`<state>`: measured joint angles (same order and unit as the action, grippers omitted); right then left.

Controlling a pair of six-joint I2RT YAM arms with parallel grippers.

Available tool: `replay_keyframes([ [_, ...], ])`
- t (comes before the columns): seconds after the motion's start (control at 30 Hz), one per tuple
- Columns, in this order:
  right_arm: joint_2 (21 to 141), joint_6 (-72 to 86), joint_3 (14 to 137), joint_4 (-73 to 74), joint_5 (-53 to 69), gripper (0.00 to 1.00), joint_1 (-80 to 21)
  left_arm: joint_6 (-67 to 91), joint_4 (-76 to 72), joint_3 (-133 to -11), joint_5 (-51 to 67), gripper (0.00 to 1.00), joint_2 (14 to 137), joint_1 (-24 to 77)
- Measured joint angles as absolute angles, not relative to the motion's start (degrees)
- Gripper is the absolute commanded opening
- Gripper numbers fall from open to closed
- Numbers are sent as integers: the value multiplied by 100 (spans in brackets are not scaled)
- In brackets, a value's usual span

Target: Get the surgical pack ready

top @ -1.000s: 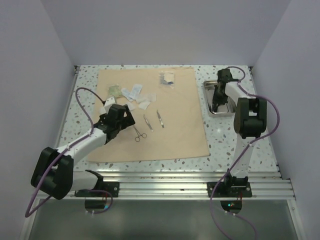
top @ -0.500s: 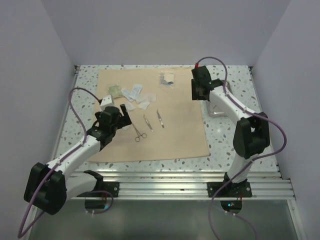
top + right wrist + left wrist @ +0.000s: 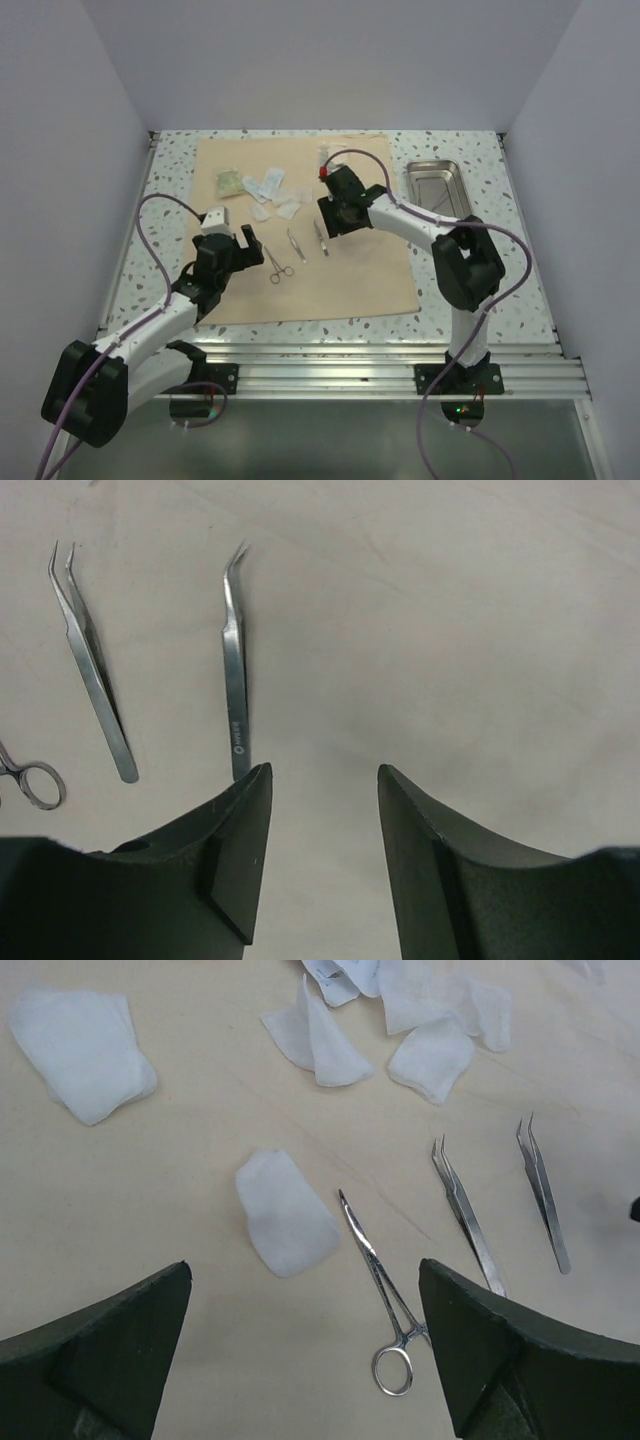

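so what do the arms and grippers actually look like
Both look alike: the left arm and right arm have white links between bulky black joints, each with a looping purple cable. The left gripper and right gripper are black, and up close their fingers are broad, dark and wedge-shaped.

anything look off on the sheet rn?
Nothing damaged or spilled. The gauze pieces are strewn unevenly over the far-left part of the wrap sheet, some overlapping. One stray pad lies apart, beside the ring-handled forceps. The steel tray sits off the sheet on the table.
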<state>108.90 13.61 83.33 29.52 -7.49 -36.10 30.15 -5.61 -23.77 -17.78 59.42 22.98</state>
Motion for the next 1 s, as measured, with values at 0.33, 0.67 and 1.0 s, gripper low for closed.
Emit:
replay_keyframes([
  [0.33,12158,1437,9198,2847,-561,48,-3988,2930,-965,-2130,-1608,100,5645,2298],
  [0.67,12538,1476,9566,2845,-558,38,-4023,2926,-989,-2130,-1520,100,5666,2298],
  [1.0,12648,1520,9745,2943,-698,10,-4007,2886,-989,-2130,-1511,100,5677,2298],
])
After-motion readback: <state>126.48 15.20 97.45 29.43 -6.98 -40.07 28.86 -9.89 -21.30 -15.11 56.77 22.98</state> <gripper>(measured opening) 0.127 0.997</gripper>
